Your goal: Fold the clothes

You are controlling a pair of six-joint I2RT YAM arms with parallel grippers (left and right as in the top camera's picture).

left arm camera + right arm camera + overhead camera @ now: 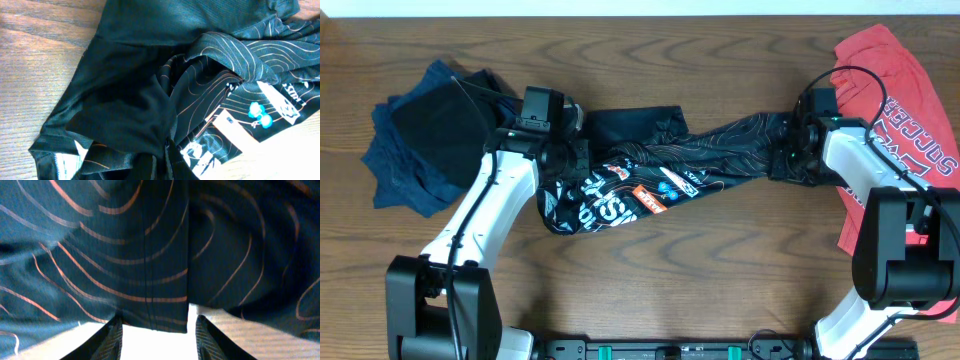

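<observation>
Both ends of black contour-lined jersey [720, 150]: my left gripper [567, 152] pinches it, right gripper [796, 150] spread astride hem [165, 322]; wooden table [720, 270] bare ahead.

The black jersey [150, 245] with thin orange lines lies between the right hand's [157, 345] parted fingers [112, 342]

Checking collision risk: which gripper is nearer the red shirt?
Right. The right gripper sits just beside the red shirt, on the black jersey; the left gripper is far across the table, at the jersey's other end.

Table [720, 260]: blk jersey [720, 150], navy pile [420, 140], red tee [890, 80]
</observation>
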